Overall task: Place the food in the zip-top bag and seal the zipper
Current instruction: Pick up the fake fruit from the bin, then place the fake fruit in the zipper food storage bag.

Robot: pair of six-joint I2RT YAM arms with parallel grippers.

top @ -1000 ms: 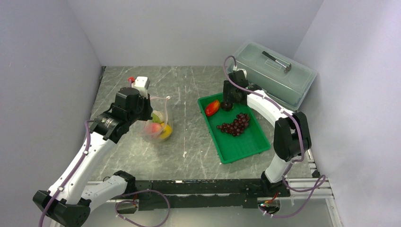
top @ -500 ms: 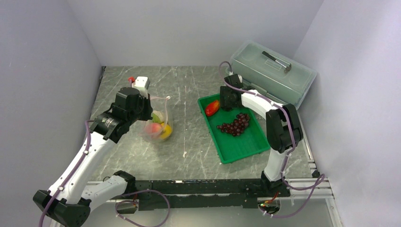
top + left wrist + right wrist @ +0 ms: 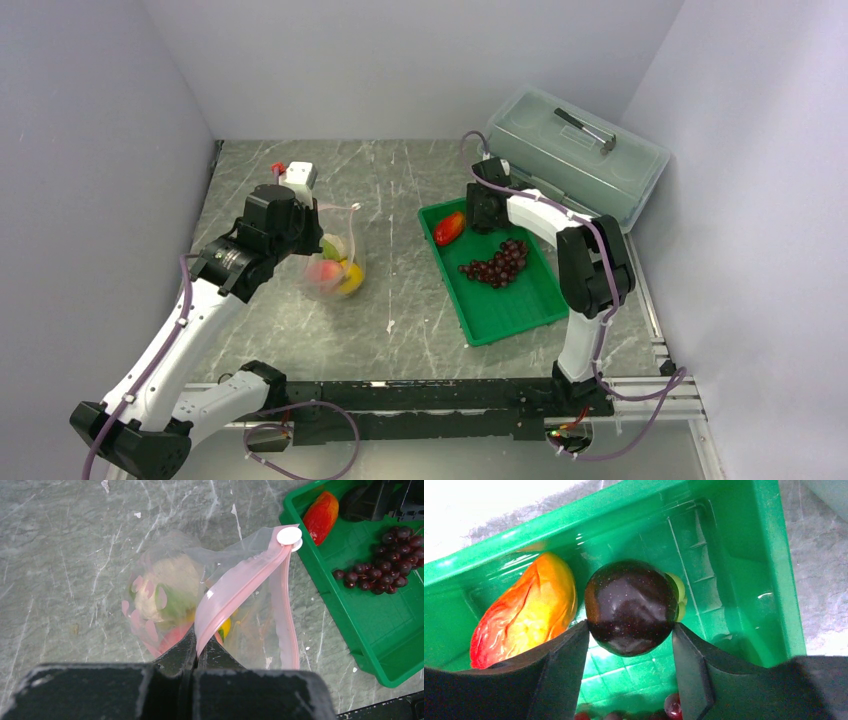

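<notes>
The clear zip-top bag (image 3: 335, 265) hangs over the table's left half, its bottom on or near the table, with the white-and-green vegetable (image 3: 160, 585), pink peach (image 3: 172, 637) and yellow-orange fruit (image 3: 225, 627) inside. My left gripper (image 3: 199, 650) is shut on the pink zipper strip (image 3: 240, 585) and holds the mouth up; it also shows in the top view (image 3: 312, 214). My right gripper (image 3: 630, 630) is low in the green tray (image 3: 510, 320), its fingers touching both sides of the dark purple ball (image 3: 630, 607). The red-orange fruit (image 3: 524, 615) lies beside it. The grape bunch (image 3: 497, 262) lies mid-tray.
A pale green lidded box (image 3: 575, 150) stands behind the tray at the back right. A small white block with a red part (image 3: 298, 175) is mounted on my left gripper. Grey walls close in the table on three sides.
My right gripper has dropped into the tray's far end and come round the dark purple ball. The left arm and the bag have not moved.
</notes>
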